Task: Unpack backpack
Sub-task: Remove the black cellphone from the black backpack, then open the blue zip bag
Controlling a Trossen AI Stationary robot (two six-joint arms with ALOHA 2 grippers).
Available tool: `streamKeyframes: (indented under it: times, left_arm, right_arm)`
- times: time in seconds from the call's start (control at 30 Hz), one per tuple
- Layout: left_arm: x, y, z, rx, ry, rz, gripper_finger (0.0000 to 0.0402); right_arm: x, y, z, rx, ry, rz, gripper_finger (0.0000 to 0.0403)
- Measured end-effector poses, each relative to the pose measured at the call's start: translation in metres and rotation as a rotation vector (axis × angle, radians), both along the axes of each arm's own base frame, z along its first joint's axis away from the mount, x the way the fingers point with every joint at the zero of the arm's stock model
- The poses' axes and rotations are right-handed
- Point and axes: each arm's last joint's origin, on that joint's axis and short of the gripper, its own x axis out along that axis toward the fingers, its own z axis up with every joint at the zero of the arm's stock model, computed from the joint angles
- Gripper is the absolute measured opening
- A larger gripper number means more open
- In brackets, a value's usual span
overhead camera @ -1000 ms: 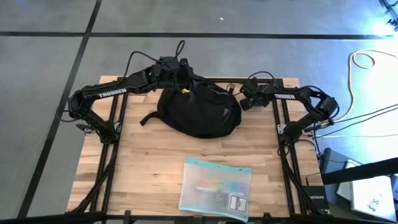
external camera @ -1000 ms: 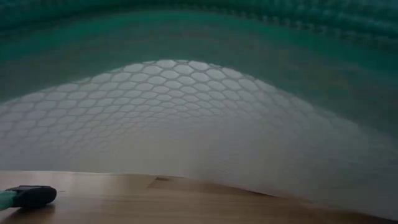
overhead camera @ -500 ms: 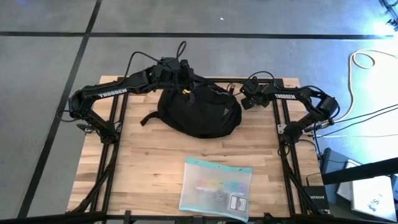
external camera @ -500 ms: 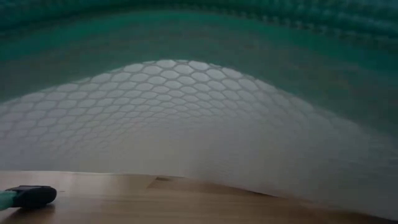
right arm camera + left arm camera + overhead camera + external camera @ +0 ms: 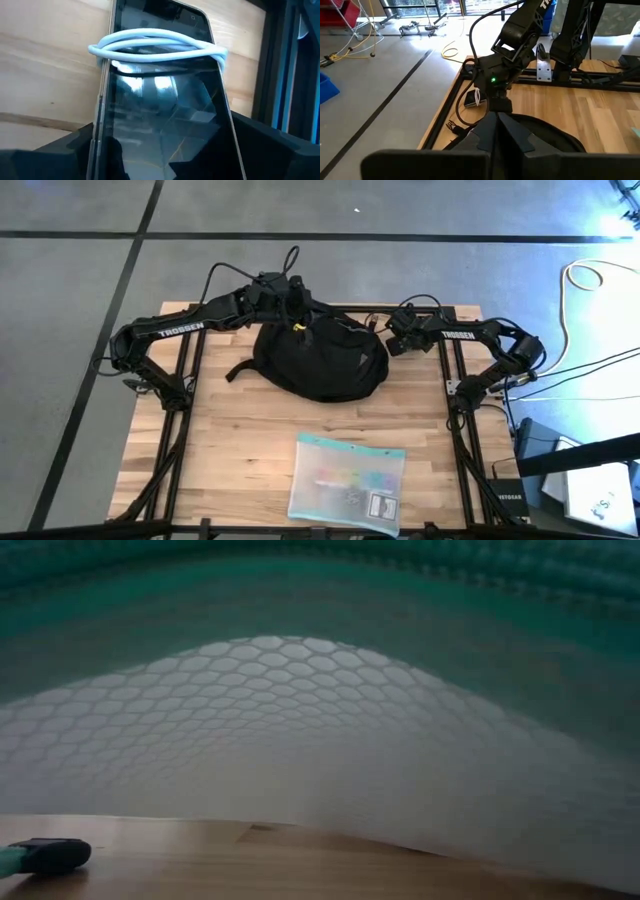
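Pouch (image 5: pixel 320 720) blocks the low view.
Left claw (image 5: pixel 496 131), clenched, reaches over the backpack (image 5: pixel 320 360); right claw (image 5: pixel 160 150) grasps a cable-wrapped phone (image 5: pixel 160 85) beside it.

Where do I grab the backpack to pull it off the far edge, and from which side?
Probably the strap lying loose beside the backpack on the left arm's side: thin and clear of the bulging body. Come from above with the left gripper, now at the pack's top; the right gripper holds a phone.
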Motion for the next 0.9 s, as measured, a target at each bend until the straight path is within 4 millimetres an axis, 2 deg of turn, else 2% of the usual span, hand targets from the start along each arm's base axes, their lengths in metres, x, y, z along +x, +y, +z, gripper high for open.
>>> streamKeyframes:
  times: [0.23,0.4,0.53,0.6,0.77,0.9]
  left_arm:
    - [0.0,0.0,0.0,0.0,0.0,0.0,0.0]
    - [0.0,0.0,0.0,0.0,0.0,0.0,0.0]
    - [0.002,-0.003,0.001,0.015,-0.004,-0.013,0.0]
    - [0.005,-0.013,0.001,0.06,0.009,-0.028,0.0]
    - [0.015,-0.053,0.0,0.202,0.065,-0.072,0.0]
    - [0.02,-0.095,-0.001,0.247,0.062,-0.173,0.0]
  right_arm:
    - [0.001,-0.001,0.0,-0.001,-0.013,0.001,0.0395]
    - [0.004,-0.001,0.004,0.021,-0.065,0.014,0.0374]
    - [0.017,0.002,0.025,-0.011,-0.139,0.117,0.0362]
    - [0.023,0.006,0.041,-0.06,-0.168,0.167,0.0361]
    - [0.028,0.023,0.088,-0.213,-0.321,0.231,0.036]
    - [0.029,0.062,0.109,-0.252,-0.429,0.37,0.036]
